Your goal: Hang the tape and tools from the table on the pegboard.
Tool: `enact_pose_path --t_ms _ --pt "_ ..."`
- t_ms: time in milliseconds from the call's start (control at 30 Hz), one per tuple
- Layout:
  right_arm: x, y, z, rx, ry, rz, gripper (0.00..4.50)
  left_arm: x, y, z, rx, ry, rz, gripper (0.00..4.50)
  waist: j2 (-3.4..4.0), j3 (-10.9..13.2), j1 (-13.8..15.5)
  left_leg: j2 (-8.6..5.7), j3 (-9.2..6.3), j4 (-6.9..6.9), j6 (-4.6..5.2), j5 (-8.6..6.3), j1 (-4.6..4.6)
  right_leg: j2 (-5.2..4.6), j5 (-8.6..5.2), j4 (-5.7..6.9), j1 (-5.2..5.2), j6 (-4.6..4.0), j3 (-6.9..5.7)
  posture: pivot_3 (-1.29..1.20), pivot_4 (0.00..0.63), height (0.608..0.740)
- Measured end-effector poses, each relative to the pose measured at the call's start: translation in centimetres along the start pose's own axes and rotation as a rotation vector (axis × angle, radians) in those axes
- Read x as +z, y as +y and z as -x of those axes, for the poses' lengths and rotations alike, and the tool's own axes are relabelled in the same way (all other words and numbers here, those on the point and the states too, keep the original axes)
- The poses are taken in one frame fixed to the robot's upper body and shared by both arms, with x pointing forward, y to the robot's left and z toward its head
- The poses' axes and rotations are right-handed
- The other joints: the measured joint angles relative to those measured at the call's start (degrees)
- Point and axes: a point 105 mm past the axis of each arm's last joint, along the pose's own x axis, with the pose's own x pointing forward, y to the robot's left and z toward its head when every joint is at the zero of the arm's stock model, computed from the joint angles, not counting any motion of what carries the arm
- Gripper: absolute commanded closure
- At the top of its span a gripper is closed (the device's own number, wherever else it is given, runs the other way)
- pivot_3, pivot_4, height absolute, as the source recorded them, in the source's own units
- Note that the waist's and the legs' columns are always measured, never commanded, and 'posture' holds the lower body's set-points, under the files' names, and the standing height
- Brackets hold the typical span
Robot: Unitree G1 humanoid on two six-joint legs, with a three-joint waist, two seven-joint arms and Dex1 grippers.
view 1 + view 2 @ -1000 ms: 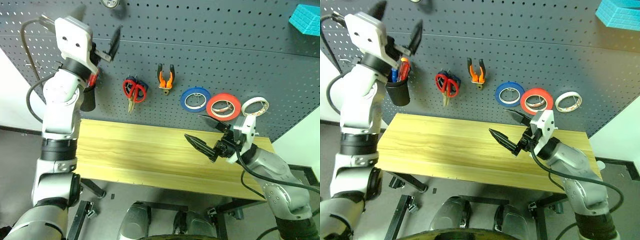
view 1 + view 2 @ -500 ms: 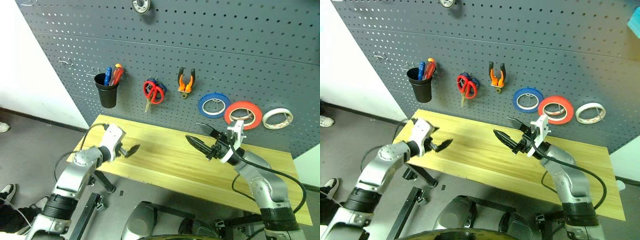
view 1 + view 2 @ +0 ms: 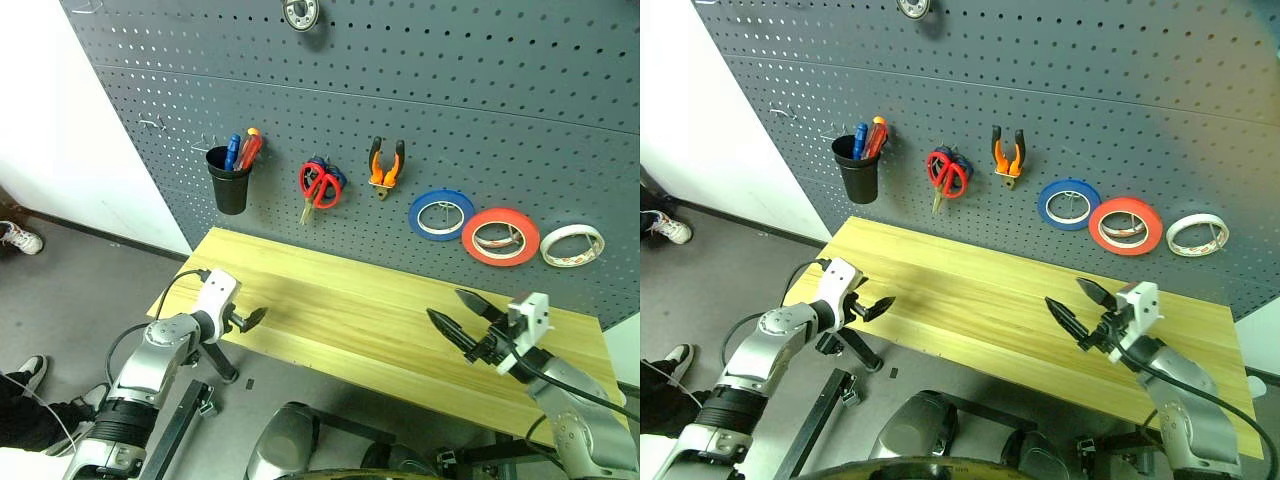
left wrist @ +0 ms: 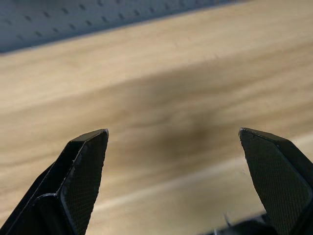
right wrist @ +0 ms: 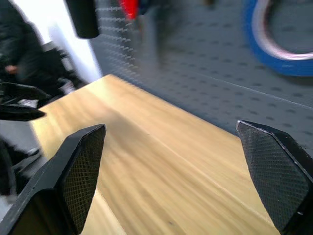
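Note:
The red tape [image 3: 500, 236], the orange-and-black pliers [image 3: 386, 163] and the red-handled scissors [image 3: 320, 185] hang on hooks of the dark pegboard [image 3: 470, 110]. A blue-handled screwdriver [image 3: 232, 152] stands in a black cup [image 3: 228, 187] on the board. My left gripper [image 3: 248, 318] hovers open at the left front edge of the wooden table [image 3: 350, 300], holding nothing; its wrist view shows its fingertips [image 4: 88, 156] wide apart over bare planks. Over the table's right front part, my right gripper [image 3: 447, 306] is open and points left along the board, also holding nothing.
A blue roll [image 3: 441, 214] and a whitish roll [image 3: 572, 245] hang either side of the red tape. A red-and-yellow screwdriver [image 3: 250, 148] shares the cup. A round metal fitting [image 3: 300, 12] sits high on the board. A person's shoe [image 3: 20, 238] is on the floor at left.
The camera has swung. My left arm came down from the cup on the pegboard to the table's left front edge. My right gripper moved right and lower. Both stayed open.

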Motion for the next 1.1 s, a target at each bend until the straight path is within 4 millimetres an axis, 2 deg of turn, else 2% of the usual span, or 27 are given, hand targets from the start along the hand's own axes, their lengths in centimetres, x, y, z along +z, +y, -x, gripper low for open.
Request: enact_pose_path --t_ms 67,167,467,733,1033,1100 --pt "0.1 -0.3 0.2 -0.076 -0.058 -0.013 0.00 -0.1 0.8 0.7 0.074 -0.037 0.038 0.03 0.11 -0.10 -0.14 0.02 0.01 -0.01 0.00 -0.01 0.00 0.01 0.00 0.00 -0.01 0.00 0.01 0.38 0.000 0.718" --pt "0.3 -0.2 0.2 -0.107 -0.088 -0.017 0.00 -0.7 0.9 1.2 0.116 -0.049 0.045 0.03 0.30 -0.31 -0.06 0.00 0.01 0.02 -0.05 -0.03 0.05 -0.02 0.00 0.00 0.05 0.00 0.00 0.38 0.000 0.718" --pt "0.0 -0.6 -0.4 -0.099 -0.069 0.005 0.00 0.4 0.8 0.4 0.114 -0.074 0.024 0.03 0.42 -0.63 -0.11 -0.02 -0.06 0.00 -0.03 -0.02 0.04 -0.02 -0.03 -0.04 0.08 0.02 -0.06 0.38 0.000 0.718" --pt "-0.4 -0.5 -0.3 -0.080 -0.056 -0.004 0.00 -1.1 1.1 0.2 0.147 -0.015 0.075 0.03 0.41 -0.78 -0.38 -0.03 -0.09 0.02 -0.04 -0.03 0.09 -0.02 -0.03 0.00 0.13 0.02 -0.06 0.37 0.000 0.718" --pt "-0.7 -0.7 -0.2 -0.101 -0.037 -0.008 0.00 -1.6 0.7 -0.3 0.125 0.021 0.065 0.03 0.43 -0.79 -1.58 -0.03 -0.09 0.02 -0.03 -0.02 0.07 -0.01 -0.03 -0.01 0.12 0.02 -0.06 0.36 0.000 0.718" --pt "-0.7 -0.7 -0.2 -0.102 -0.036 -0.009 0.00 -1.7 0.7 -0.4 0.119 0.026 0.064 0.41 0.43 -0.80 -1.59 -0.02 -0.10 0.02 -0.03 -0.02 0.08 0.00 -0.04 -0.01 0.11 0.02 -0.06 0.36 0.000 0.718"
